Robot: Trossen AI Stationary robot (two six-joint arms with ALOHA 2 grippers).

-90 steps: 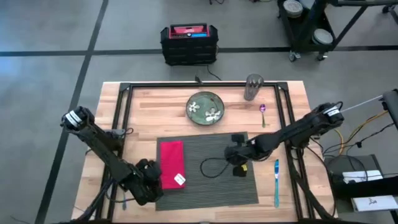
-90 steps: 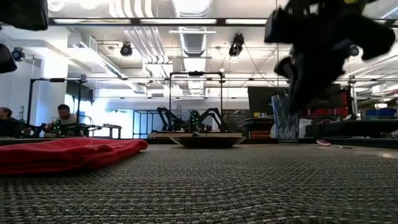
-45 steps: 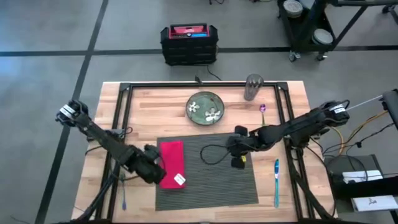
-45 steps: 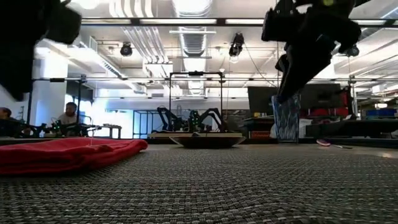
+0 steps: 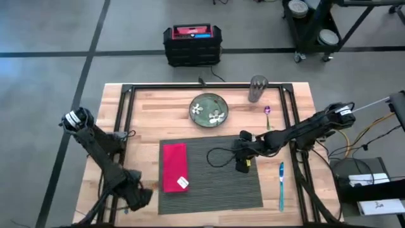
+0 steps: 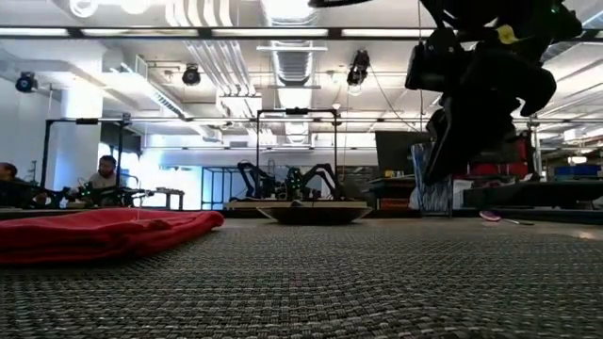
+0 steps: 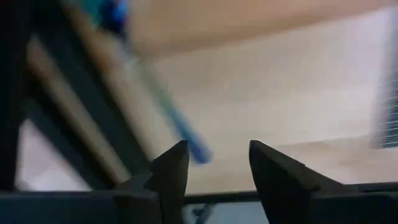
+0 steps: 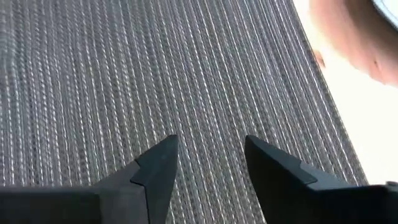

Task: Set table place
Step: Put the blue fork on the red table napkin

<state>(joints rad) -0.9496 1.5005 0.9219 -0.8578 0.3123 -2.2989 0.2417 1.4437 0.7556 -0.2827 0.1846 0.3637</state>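
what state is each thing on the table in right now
placemat: flat, holding the napkin
napkin: folded, on placemat
plate: beyond placemat, bare wood
cup: upright
left end effector: open, empty
right end effector: open, above placemat

- The table [image 5: 158, 114] is showing a light wood top with plank seams, smooth and matt, framed by a black metal rail [image 5: 209, 87].
- The placemat [image 5: 215, 183] is looking dark grey and woven, finely ribbed and rough in the right wrist view [image 8: 155, 74].
- The napkin [image 5: 174, 166] is lying as soft red cloth, matt, with a white tag [image 5: 183, 183].
- The plate [image 5: 209, 110] is appearing glazed, green and faintly glossy.
- The cup [image 5: 257, 88] is looking greyish and see-through.
- The right gripper's fingers [image 8: 155, 171] are looking like matt black plastic.
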